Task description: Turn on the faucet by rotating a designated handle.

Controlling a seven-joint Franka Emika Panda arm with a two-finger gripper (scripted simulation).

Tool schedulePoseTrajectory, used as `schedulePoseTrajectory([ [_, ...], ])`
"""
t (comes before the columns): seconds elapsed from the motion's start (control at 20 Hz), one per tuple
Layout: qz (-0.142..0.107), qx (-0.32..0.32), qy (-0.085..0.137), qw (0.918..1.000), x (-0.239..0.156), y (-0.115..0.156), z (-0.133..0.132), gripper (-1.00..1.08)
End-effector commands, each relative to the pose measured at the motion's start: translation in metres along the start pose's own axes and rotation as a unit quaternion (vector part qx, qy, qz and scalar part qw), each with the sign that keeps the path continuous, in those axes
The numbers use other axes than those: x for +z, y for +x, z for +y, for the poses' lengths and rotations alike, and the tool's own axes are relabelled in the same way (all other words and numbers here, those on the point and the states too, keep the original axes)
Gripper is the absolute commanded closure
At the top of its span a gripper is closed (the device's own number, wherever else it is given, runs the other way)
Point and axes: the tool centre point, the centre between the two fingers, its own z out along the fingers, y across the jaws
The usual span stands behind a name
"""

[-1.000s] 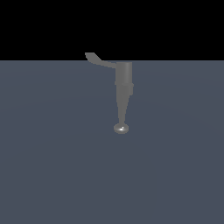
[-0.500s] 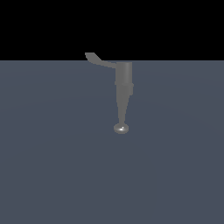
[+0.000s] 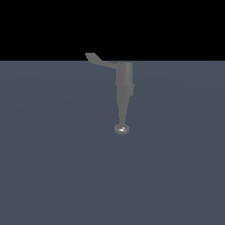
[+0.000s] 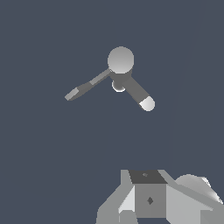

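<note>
The table (image 3: 57, 167) is showing as one plain slate-grey surface, flat and without marks, and it is filling the lower part of the exterior view. Behind its far edge the room is only black, with no wall or object to see.

The faucet (image 3: 124, 88) is standing alone well short of the far edge of the table, a little toward the exterior view's right of the middle. Its shiny knob end is resting at the bottom. The handle (image 3: 100, 61) is sticking out from the body toward the exterior view's left.

In the wrist view the faucet (image 4: 121, 61) is lying well apart from the gripper (image 4: 148, 199). Whether the jaws are spread or pressed together, I cannot tell.
</note>
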Motion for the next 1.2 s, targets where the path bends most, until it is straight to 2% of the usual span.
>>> schedulePoseTrajectory([
  [0.0, -0.001, 0.033, 0.001, 0.9995, 0.008, 0.010, -0.009, 1.08],
  [0.25, -0.002, 0.098, 0.001, 0.9952, 0.024, 0.028, -0.026, 1.08],
  [0.55, -0.001, 0.175, -0.002, 0.9846, 0.047, 0.049, -0.046, 1.08],
  [0.85, 0.005, 0.251, -0.005, 0.9680, 0.071, 0.070, -0.064, 1.08],
  [1.15, 0.015, 0.325, -0.009, 0.9456, 0.097, 0.089, -0.082, 1.08],
])
